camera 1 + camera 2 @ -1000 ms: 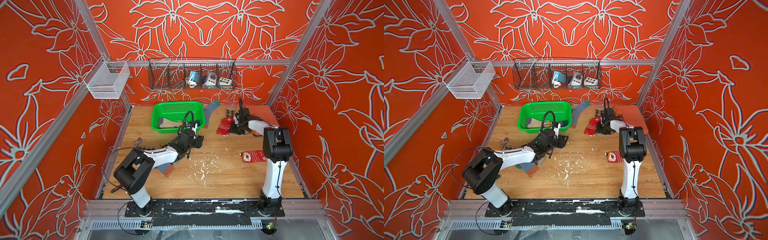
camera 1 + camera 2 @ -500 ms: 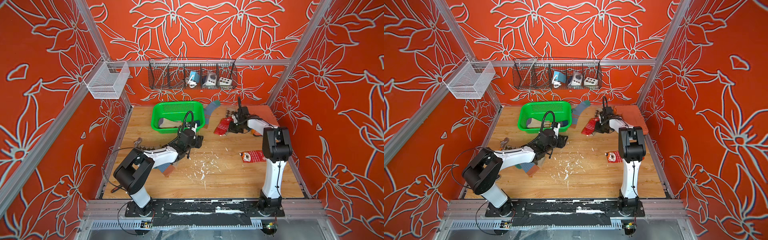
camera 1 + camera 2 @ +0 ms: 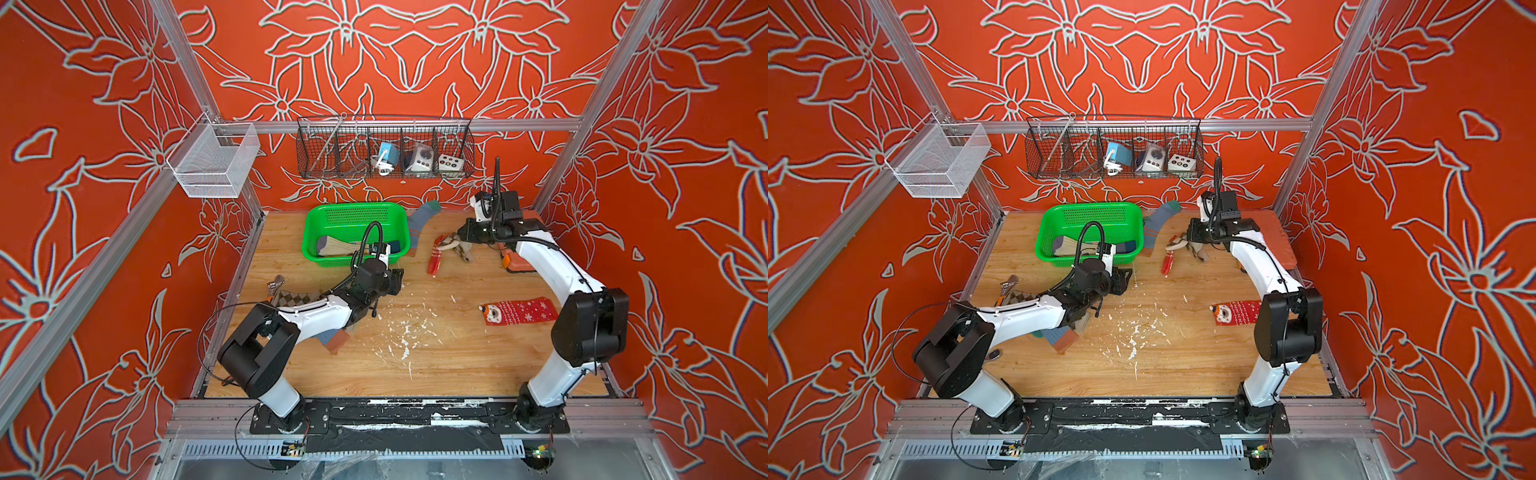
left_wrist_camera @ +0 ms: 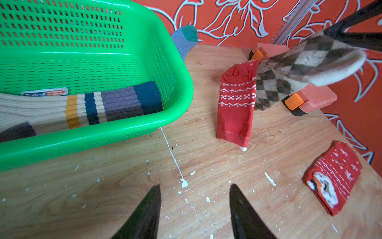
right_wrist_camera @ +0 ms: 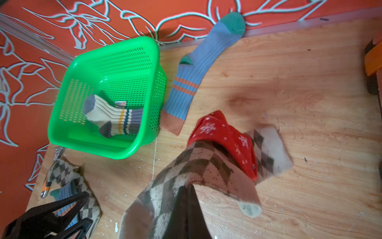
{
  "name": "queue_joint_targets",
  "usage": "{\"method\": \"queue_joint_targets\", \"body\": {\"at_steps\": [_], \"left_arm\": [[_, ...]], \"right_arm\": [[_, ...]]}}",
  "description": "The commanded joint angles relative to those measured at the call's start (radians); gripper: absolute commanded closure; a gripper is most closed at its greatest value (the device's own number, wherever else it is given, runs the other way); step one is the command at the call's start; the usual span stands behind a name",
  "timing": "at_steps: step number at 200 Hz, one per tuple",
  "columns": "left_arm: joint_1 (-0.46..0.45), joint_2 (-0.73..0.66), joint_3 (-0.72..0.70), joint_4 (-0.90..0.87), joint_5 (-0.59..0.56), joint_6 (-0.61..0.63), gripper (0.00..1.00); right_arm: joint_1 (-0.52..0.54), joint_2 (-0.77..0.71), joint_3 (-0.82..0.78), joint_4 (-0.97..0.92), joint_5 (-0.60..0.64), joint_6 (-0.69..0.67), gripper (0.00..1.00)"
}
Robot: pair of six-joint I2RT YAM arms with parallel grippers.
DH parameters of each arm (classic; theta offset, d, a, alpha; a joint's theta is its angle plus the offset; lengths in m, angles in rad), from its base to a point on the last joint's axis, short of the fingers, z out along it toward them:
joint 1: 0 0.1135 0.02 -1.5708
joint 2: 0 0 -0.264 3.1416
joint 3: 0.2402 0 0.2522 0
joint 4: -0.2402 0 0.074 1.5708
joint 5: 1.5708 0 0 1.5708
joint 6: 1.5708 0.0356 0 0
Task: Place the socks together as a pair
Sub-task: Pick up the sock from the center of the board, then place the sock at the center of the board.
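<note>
No words or numbers can be read anywhere in the scene. The only printed item is a small white label with red and blue markings, lying on the floor of the green basket. Its print is too small and blurred to make out.

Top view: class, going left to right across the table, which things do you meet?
In a top view: wrench → green basket → blue sock → held argyle sock → folded red sock.
</note>
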Motion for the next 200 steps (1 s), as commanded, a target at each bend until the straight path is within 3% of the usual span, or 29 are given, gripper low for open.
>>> {"method": "queue_joint_targets", "body": {"at_steps": [1,39,92,121,158,175,200], "left_arm": [[-0.001,-0.034,-0.012,0.008,-0.036,0.007,0.48],[0.031,-0.086,-0.040,-0.009,-0.049,-0.021,0.48],[0.084,-0.181,-0.090,-0.045,-0.020,-0.059,0.49],[0.087,-0.257,-0.156,-0.078,-0.023,-0.088,0.48],[0.087,-0.397,-0.294,-0.098,-0.004,-0.142,0.48],[0.086,-0.449,-0.328,-0.122,0.015,-0.153,0.48],[0.086,-0.498,-0.364,-0.158,0.038,-0.162,0.47]], "right_arm": [[0.017,-0.055,-0.007,-0.040,-0.062,0.002,1.00],[0.079,-0.187,-0.103,-0.051,-0.105,0.025,1.00],[0.182,-0.386,-0.592,0.266,-0.155,0.250,1.00],[0.294,-0.384,-0.719,0.376,-0.157,0.334,1.00],[0.451,-0.303,-0.718,0.409,-0.174,0.355,0.76],[0.455,-0.307,-0.715,0.409,-0.168,0.344,0.69],[0.446,-0.352,-0.648,0.256,-0.036,0.241,0.64]]}}
